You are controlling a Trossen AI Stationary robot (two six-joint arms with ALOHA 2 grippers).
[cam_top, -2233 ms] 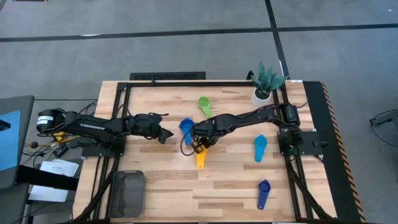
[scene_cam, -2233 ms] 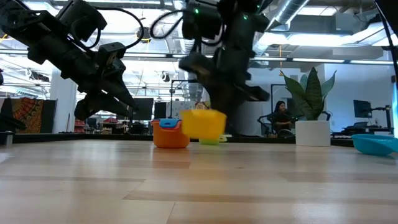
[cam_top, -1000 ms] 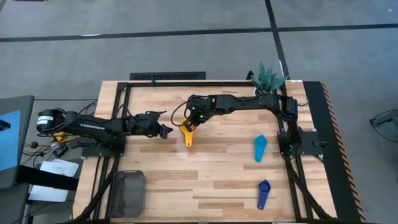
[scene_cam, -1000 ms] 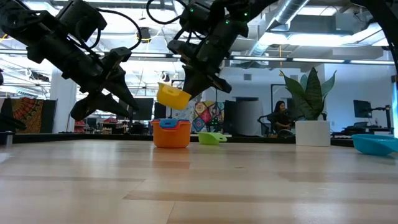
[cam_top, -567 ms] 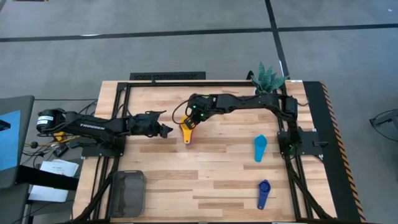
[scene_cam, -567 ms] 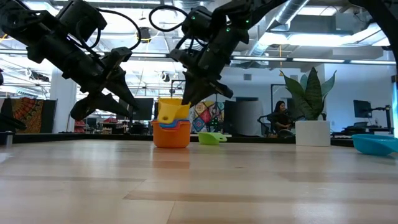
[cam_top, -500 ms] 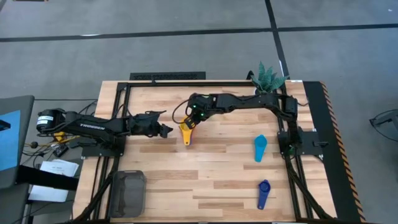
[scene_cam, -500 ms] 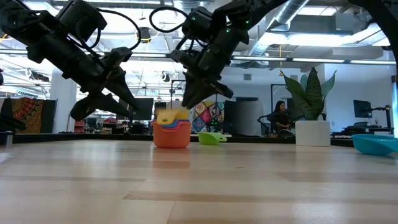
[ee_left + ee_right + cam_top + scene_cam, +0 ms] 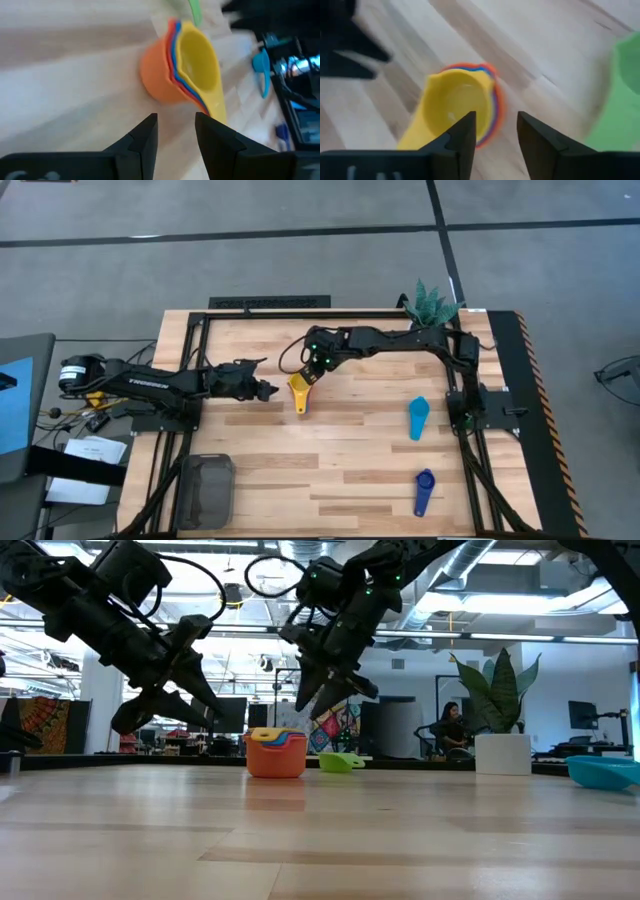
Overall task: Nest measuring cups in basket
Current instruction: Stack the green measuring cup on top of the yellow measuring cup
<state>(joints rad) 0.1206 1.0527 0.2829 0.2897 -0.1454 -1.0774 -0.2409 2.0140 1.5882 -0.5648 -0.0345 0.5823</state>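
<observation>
A stack of measuring cups stands on its base mid-table: an orange cup [image 9: 275,760] outermost, thin red and blue rims inside it, and the yellow cup [image 9: 298,387] on top, its handle pointing toward the near edge. My right gripper [image 9: 318,364] hangs open just above and beyond the stack [image 9: 455,100]. My left gripper [image 9: 262,391] is part open, slanting down, a little left of the stack [image 9: 195,60]. A green cup [image 9: 338,762] lies beyond the stack. The teal cup [image 9: 418,418] and dark blue cup [image 9: 424,490] lie on the right half. The basket [image 9: 205,490] sits at the near left corner.
A white plant pot [image 9: 424,332] stands at the far right corner. Black frame rails [image 9: 270,313] run along the far edge and both sides. Bare wood lies between the stack and the near edge. A person sits far off in the room beyond [image 9: 450,730].
My right gripper carried the yellow cup down and slightly leftward into the orange stack, let go of it, then rose a little. The yellow cup went from tilted in the air to nested in the stack. My left arm kept still.
</observation>
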